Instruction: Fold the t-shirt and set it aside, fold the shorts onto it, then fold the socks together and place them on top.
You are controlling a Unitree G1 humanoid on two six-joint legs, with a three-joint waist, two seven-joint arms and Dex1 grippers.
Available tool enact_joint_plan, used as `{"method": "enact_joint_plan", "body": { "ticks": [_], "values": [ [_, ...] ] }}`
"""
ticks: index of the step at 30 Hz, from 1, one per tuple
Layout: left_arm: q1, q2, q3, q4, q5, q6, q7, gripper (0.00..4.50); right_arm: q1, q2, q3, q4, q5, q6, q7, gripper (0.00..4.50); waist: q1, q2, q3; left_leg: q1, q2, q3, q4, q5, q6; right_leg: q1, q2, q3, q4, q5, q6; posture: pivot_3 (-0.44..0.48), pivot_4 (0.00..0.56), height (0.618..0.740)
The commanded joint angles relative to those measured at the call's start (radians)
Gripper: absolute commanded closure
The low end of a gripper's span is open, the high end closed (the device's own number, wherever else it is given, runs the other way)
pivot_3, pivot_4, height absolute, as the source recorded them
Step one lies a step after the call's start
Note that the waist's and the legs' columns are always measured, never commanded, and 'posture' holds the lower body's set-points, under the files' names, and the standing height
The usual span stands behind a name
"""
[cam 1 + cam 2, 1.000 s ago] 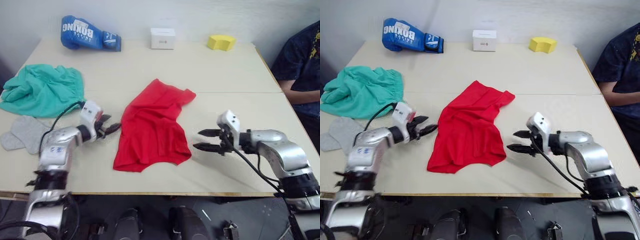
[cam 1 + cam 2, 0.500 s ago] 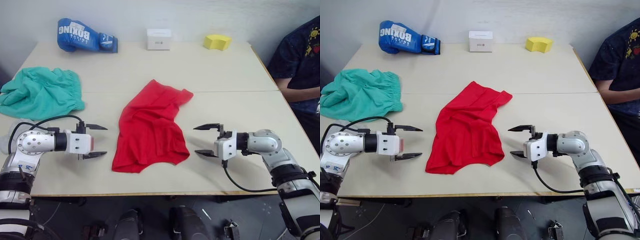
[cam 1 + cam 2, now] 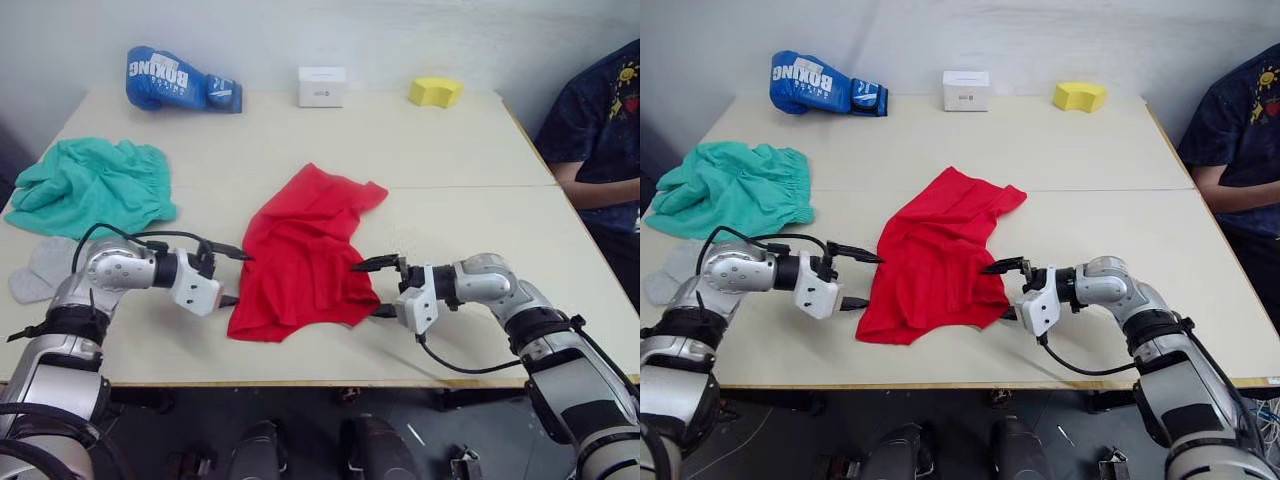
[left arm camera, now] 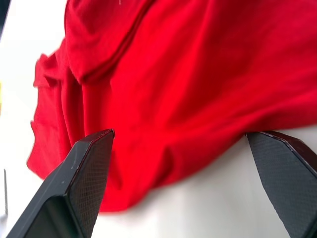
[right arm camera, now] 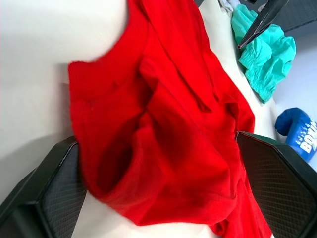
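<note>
I am looking at the t-shirt [image 3: 305,252] lying crumpled and slantwise in the middle of the table [image 3: 450,140], its nearest hem bunched toward me. The left gripper [image 3: 236,277] is sitting at the shirt's 9 o'clock edge with its fingers spread wide and nothing between them; the right gripper [image 3: 378,288] is at the shirt's 4 o'clock corner, likewise released, its fingers straddling the hem without closing. I am judging the cotton to be light, limp and prone to drag in folds, so I am planning to pinch the two near hem corners through a single layer, low against the table, and lift evenly so it is not twisting. The shorts [image 3: 92,187] are lying in a heap at 10 o'clock from the shirt, well apart, and the socks [image 3: 42,268] are lying just below them near the table's left edge.
</note>
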Motion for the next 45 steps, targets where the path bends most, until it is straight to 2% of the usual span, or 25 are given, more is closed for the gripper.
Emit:
{"method": "enact_joint_plan", "body": {
  "ticks": [1,2,5,11,15,16,24,26,29,34,38,42,45],
  "values": [
    [-0.009,-0.045,-0.063,0.057,0.088,-0.031,0.046,0.03,-0.025,-0.006,0.024,0.060,-0.095,0.058,-0.069,0.00,0.000,0.000,0.000,0.003,0.000,-0.001,0.000,-0.001,0.000,0.004,0.000,0.000,-0.001,0.000,0.000,0.000,0.150,0.740],
    [-0.017,-0.051,-0.069,0.066,0.098,-0.036,0.057,0.03,-0.029,-0.008,0.031,0.068,-0.104,0.064,-0.080,0.00,0.000,0.000,-0.001,0.004,0.000,-0.002,-0.001,-0.003,-0.004,0.005,-0.001,-0.001,-0.001,0.000,0.000,0.000,0.150,0.740],
    [-0.033,-0.058,-0.096,0.102,0.154,-0.075,0.107,0.00,-0.038,-0.005,0.037,0.074,-0.100,0.068,-0.099,0.64,0.003,0.001,-0.002,0.004,-0.001,-0.003,-0.001,-0.003,-0.004,0.006,-0.003,-0.002,-0.001,0.000,0.000,0.000,0.150,0.740],
    [-0.072,-0.059,-0.139,0.149,0.225,-0.129,0.183,0.00,-0.020,-0.002,0.043,0.048,-0.076,0.079,-0.112,2.79,0.009,0.002,-0.002,0.004,-0.001,-0.002,-0.001,-0.001,0.000,0.006,-0.003,-0.003,-0.001,0.000,0.000,0.000,0.150,0.740],
    [-0.088,-0.083,-0.170,0.172,0.229,-0.147,0.196,1.01,-0.003,-0.002,0.041,0.020,-0.058,0.102,-0.110,4.25,0.023,0.002,-0.002,0.003,-0.002,-0.002,-0.001,-0.001,0.001,0.006,-0.003,-0.003,-0.001,0.000,0.000,0.000,0.150,0.740],
    [-0.089,-0.089,-0.177,0.175,0.230,-0.150,0.199,1.31,0.001,-0.003,0.040,0.012,-0.054,0.107,-0.109,4.50,0.026,0.002,-0.002,0.003,-0.002,-0.002,-0.001,-0.001,0.001,0.006,-0.003,-0.003,-0.001,0.000,0.000,0.000,0.150,0.740],
    [-0.092,-0.115,-0.212,0.184,0.219,-0.149,0.200,3.98,0.046,-0.018,0.034,-0.056,-0.013,0.165,-0.088,4.50,0.027,0.002,-0.002,0.001,-0.002,-0.002,-0.001,-0.001,0.003,0.005,-0.003,-0.003,-0.003,0.000,0.000,0.000,0.150,0.740],
    [-0.088,-0.115,-0.219,0.189,0.206,-0.149,0.192,4.42,0.063,-0.023,0.033,-0.084,0.008,0.183,-0.077,4.50,0.027,0.003,-0.002,0.000,-0.002,-0.002,-0.001,-0.001,0.003,0.004,-0.003,-0.003,-0.004,0.000,0.000,0.000,0.150,0.740],
    [-0.072,-0.110,-0.216,0.185,0.127,-0.138,0.132,4.42,0.090,-0.037,0.024,-0.135,0.054,0.221,-0.050,4.50,0.026,0.002,-0.002,0.000,-0.002,-0.002,-0.002,-0.002,0.003,0.004,-0.003,-0.004,-0.004,0.000,0.000,0.000,0.150,0.740],
    [0.033,-0.065,-0.168,0.026,-0.217,-0.003,-0.084,4.42,0.166,-0.118,-0.017,-0.304,0.214,0.330,0.050,4.50,0.023,0.004,-0.001,-0.001,-0.001,-0.002,-0.003,-0.002,0.003,0.003,-0.003,-0.004,-0.005,0.000,0.001,0.000,0.150,0.740],
    [0.083,-0.024,-0.100,-0.108,-0.351,0.134,-0.152,4.42,0.257,-0.196,-0.087,-0.535,0.371,0.552,0.124,4.50,0.015,0.003,0.002,-0.002,0.000,-0.003,-0.003,-0.003,0.003,0.002,-0.002,-0.004,-0.005,-0.001,0.000,0.000,0.150,0.740],
    [0.159,0.046,-0.096,-0.270,-0.388,0.166,-0.235,4.42,0.370,-0.306,-0.124,-0.747,0.475,0.740,0.234,4.50,0.016,0.003,0.003,-0.005,0.000,-0.005,-0.003,-0.003,0.003,0.000,-0.002,-0.005,-0.005,-0.001,0.000,0.000,0.150,0.740],
    [0.244,0.079,-0.078,-0.417,-0.434,0.248,-0.243,4.42,0.456,-0.383,-0.135,-0.870,0.510,0.826,0.300,4.50,0.018,0.004,0.003,-0.007,0.000,-0.005,-0.003,-0.003,0.003,-0.002,-0.002,-0.005,-0.006,-0.001,0.000,0.000,0.150,0.740]
  ]
}}
